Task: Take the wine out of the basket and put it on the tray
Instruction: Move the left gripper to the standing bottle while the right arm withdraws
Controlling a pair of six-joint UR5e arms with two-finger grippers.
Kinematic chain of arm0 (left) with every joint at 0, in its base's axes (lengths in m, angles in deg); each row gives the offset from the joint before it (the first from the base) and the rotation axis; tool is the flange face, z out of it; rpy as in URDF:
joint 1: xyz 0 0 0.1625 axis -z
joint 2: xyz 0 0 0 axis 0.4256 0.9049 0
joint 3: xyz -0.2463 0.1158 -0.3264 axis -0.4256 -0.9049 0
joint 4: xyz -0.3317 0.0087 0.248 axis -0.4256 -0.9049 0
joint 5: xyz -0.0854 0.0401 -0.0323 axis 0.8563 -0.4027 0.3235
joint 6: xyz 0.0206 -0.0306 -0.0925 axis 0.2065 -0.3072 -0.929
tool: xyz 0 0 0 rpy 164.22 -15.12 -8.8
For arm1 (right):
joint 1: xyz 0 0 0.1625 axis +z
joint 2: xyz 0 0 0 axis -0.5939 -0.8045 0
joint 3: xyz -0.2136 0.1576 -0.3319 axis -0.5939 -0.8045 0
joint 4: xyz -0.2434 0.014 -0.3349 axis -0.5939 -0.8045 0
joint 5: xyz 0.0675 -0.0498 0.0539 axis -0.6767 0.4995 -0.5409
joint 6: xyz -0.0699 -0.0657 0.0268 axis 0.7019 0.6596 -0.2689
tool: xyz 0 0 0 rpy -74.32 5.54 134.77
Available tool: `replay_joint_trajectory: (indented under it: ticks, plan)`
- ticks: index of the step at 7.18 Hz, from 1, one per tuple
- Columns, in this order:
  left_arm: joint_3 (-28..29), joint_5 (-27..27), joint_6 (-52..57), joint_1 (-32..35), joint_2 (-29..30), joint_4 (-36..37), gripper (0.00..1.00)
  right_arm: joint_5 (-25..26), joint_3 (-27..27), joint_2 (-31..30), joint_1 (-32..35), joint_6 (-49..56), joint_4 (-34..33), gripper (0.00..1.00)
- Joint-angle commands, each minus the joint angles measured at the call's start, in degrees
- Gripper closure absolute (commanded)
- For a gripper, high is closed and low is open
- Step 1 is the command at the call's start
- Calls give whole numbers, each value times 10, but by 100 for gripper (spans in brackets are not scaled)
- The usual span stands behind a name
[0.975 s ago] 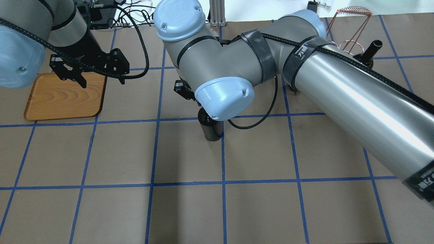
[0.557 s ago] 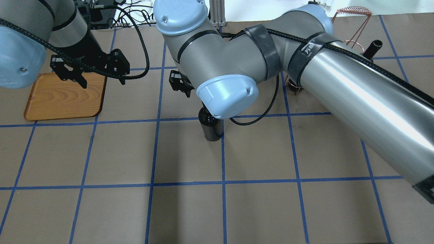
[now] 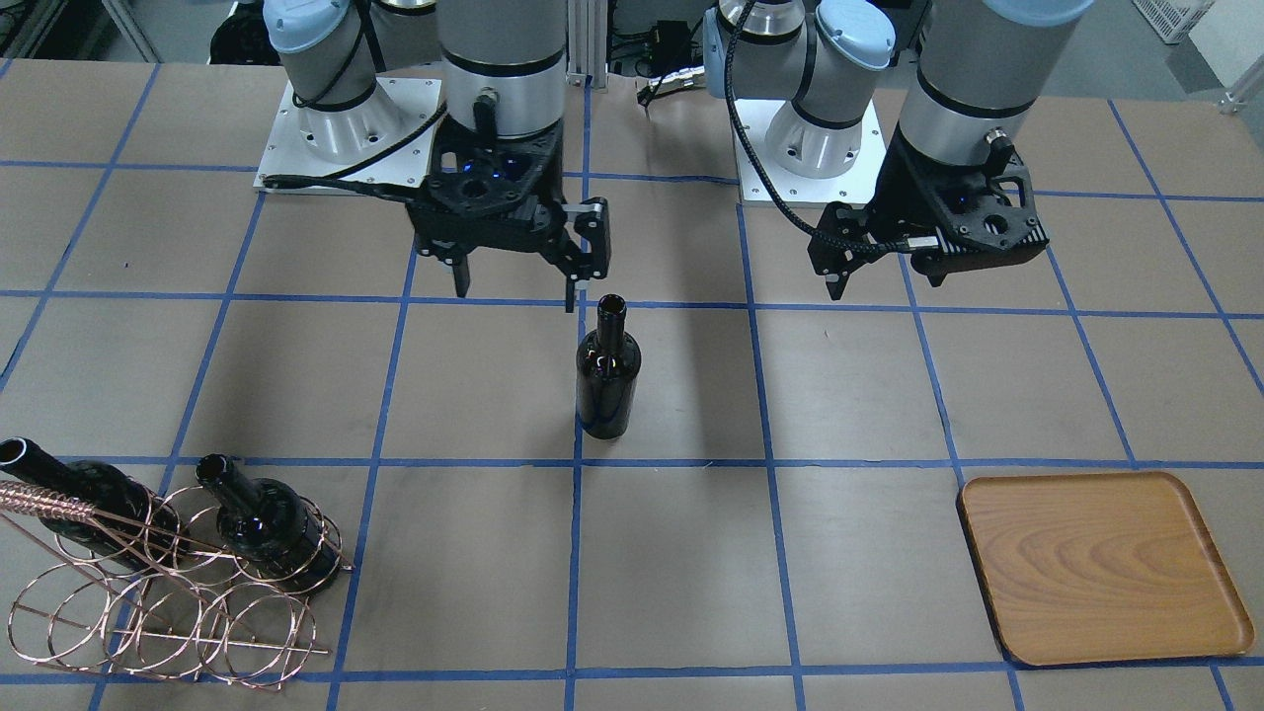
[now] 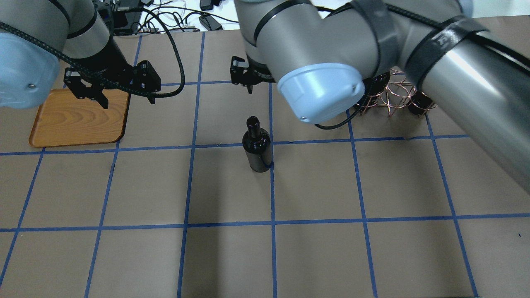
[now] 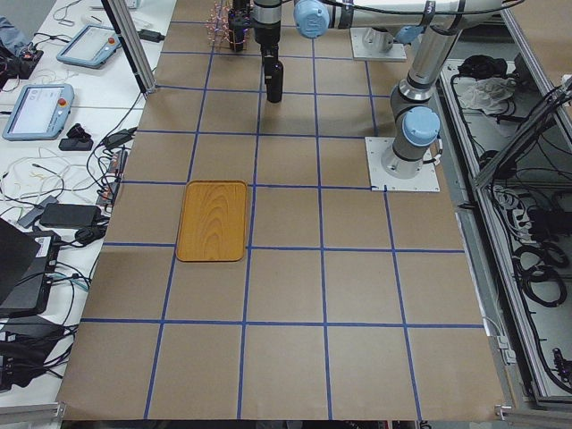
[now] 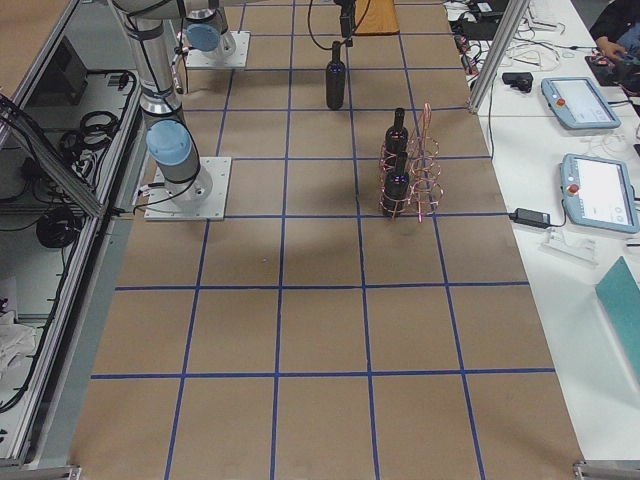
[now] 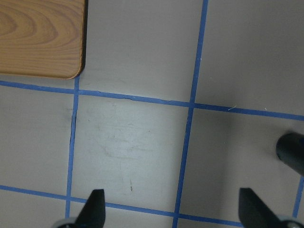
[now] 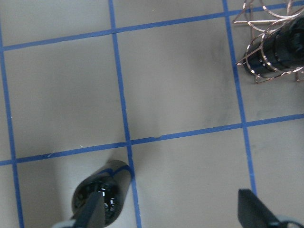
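One wine bottle (image 3: 606, 370) stands upright and free on the table's middle; it also shows in the overhead view (image 4: 257, 147) and at the lower left of the right wrist view (image 8: 102, 194). My right gripper (image 3: 515, 286) is open and empty, raised just beside the bottle's mouth, toward the wire basket's side. My left gripper (image 3: 884, 281) is open and empty, hovering by the wooden tray's (image 4: 78, 120) near right corner (image 7: 40, 38). The tray is empty (image 3: 1101, 563). The copper wire basket (image 3: 168, 592) holds two more bottles (image 3: 267, 523).
The basket (image 4: 393, 95) lies partly under my right arm in the overhead view. Blue tape lines grid the brown table. Cables and devices lie beyond the far table edge (image 4: 165, 16). Teach pendants sit on side benches (image 6: 580, 100).
My right arm has lifted and drawn back from the bottle, which now stands uncovered with its neck in view. The left arm has not moved.
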Motion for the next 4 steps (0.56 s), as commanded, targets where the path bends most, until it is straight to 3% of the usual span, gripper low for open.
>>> replay_joint_trajectory:
  ticks: [1,3,4]
  plan:
    - [10,4,-61,43,4,3,0,-5,0,-17,-86,130,21,0]
    - [42,21,-150,125,16,26,0,-6,0,-22,-117,172,27,0]
    - [46,62,-187,153,21,28,0,-22,0,-21,-121,182,36,0]
